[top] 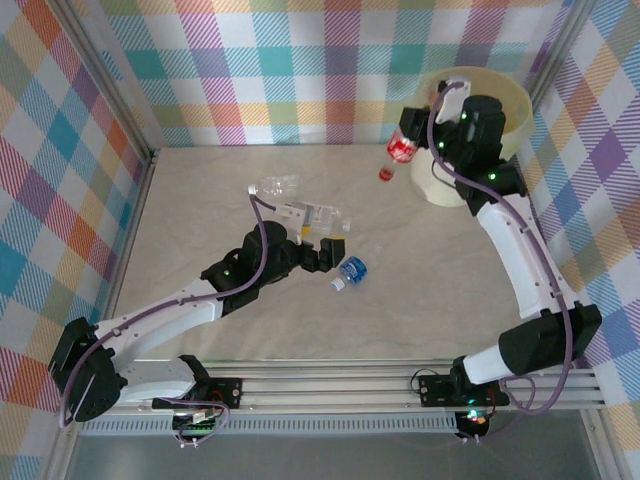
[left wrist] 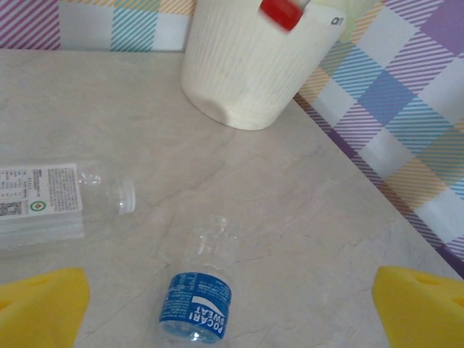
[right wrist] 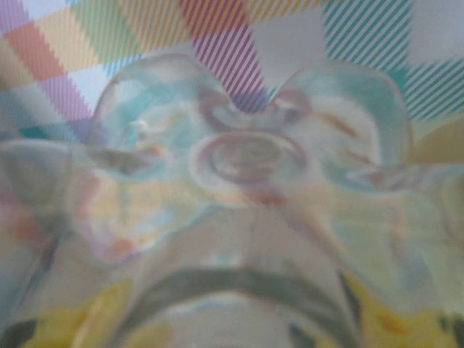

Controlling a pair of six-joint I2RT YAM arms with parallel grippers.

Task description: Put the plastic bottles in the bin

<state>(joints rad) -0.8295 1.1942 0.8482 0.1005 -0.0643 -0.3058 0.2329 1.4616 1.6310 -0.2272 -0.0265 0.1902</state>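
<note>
- The right gripper (top: 428,115): jaws clamped on the base of a red-labelled bottle (top: 399,150); the bottle hangs slanted, its red cap (top: 385,174) lowest.
- The bin (top: 515,95) lies just right of that bottle; the cap hangs outside the bin's left wall, so we judge the drop needs travel rightward, over the rim.
- The left gripper (left wrist: 232,304): jaws wide apart, holding nothing; a blue-labelled bottle (left wrist: 196,308) lies on the table (left wrist: 326,239) between them, slightly left of centre, its long axis running roughly away from the wrist toward the bin.
- A white-labelled bottle (left wrist: 43,199) lies crosswise further left; we judge the left arm nearer both.
</note>
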